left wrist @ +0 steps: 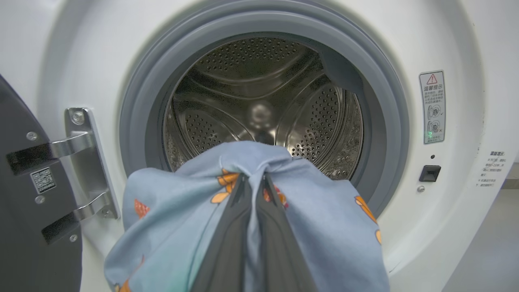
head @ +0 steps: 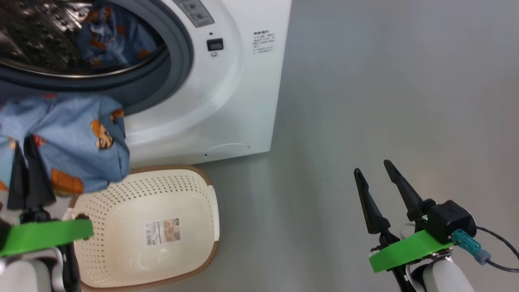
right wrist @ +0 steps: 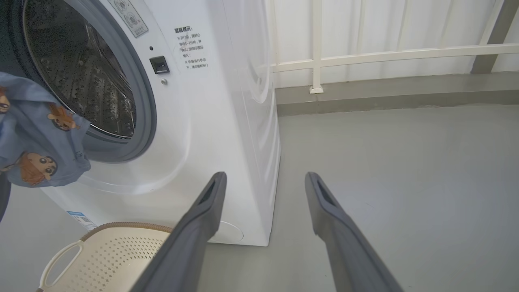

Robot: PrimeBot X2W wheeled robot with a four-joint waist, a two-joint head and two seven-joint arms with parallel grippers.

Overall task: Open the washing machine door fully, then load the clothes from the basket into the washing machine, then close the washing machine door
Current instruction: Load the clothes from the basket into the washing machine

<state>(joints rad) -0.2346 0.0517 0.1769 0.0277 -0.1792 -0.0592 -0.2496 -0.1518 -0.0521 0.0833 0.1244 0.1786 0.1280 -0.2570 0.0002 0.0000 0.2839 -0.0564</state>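
Left end effector (head: pixel 23 142), near left: clenched on a blue printed cloth (head: pixel 81 138). The fabric bunches round both fingers and hangs off them like a loose bag. Right end effector (head: pixel 372 167), near right: fingers spread, holding nothing, over bare floor (head: pixel 365 101), well apart from the rest.

Basket (head: pixel 215 215) sits on the floor just under the left arm, right up against the washer (head: pixel 243 81) front; contact unclear. The part of its bottom that shows has a label sticker and no fabric. Its left edge is hidden by cloth and arm.

Cloth hangs above the basket's far left corner, in front of the washer's lower lip, not yet past the gasket (left wrist: pixel 385 121). Door (left wrist: pixel 24 202) is swung wide to the left on its hinge (left wrist: pixel 81 162), out of the way.

Key relation: the drum (left wrist: pixel 259 93) mouth lies straight ahead of the left fingers, along their long axis, a bit above the tips. Left arm is much the nearer.

Judgement: loading step, likely the last piece. Next comes a push forward and slightly up, then release deep inside. Risk: the trailing hem drapes over the lip and fouls the door.

Far inside the drum, from the head view, a blue patch (head: pixel 109 40): loaded piece.
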